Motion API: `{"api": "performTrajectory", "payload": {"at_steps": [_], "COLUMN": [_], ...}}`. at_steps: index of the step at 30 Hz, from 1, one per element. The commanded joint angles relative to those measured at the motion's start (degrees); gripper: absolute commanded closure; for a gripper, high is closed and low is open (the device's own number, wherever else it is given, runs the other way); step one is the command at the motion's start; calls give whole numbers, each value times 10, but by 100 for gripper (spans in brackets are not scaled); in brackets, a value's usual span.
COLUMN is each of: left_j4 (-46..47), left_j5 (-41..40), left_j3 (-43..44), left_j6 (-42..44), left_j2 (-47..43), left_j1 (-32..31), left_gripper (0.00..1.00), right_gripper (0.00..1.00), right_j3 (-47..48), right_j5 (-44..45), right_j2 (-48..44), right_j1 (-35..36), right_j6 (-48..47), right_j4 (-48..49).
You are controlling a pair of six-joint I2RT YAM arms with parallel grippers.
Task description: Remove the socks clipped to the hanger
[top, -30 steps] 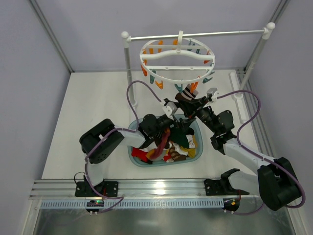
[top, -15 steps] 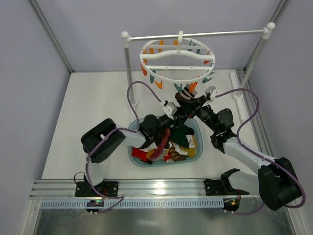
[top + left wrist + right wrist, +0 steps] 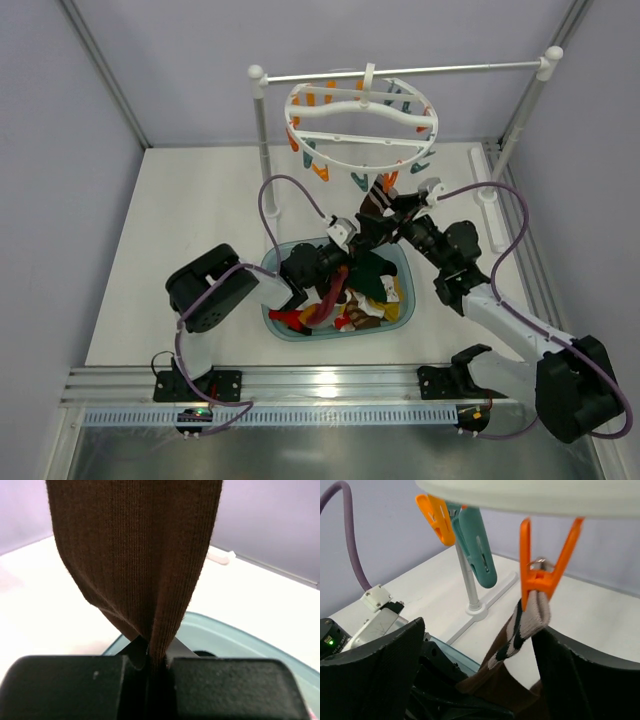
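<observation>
The white ring hanger (image 3: 360,125) hangs from the rail by its hook. A dark brown sock (image 3: 375,207) with a beige and black cuff (image 3: 532,615) hangs from an orange clip (image 3: 542,570) on the rim (image 3: 530,495). My left gripper (image 3: 352,236) is shut on the lower part of this brown sock (image 3: 135,555), with the fabric pinched between its black fingers (image 3: 75,685). My right gripper (image 3: 479,630) stands open around the cuff just below the clip, touching nothing. More socks (image 3: 335,305) lie in the basket.
A teal basket (image 3: 400,262) sits on the table under both grippers; its rim (image 3: 225,630) shows past the sock. The white rail stand's post (image 3: 467,580) and foot (image 3: 481,610) are close behind. A teal clip (image 3: 477,545) and another orange clip (image 3: 437,517) hang nearby.
My left gripper came down to the brown sock and shut on it. My right gripper opened, its jaws now around the cuff. The hanger ring has tilted a little.
</observation>
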Motion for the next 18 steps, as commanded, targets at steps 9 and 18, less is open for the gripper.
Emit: {"api": "performTrajectory", "payload": {"at_steps": [9,18], "left_j4": [146,130], "left_j5": [-17,-21], "left_j3": [-43,-72], "left_j6": [6,20], "left_j2": [-30,-54], "left_j1": [0,1], "left_gripper": [100,100], "right_gripper": [9,8], "right_j3": [-46,-17], "right_j5": [98,103], "right_j2": [-148,-83], "right_j1": [4,4], "right_j6": [-35,-27], "right_j4": [-25,-1]}}
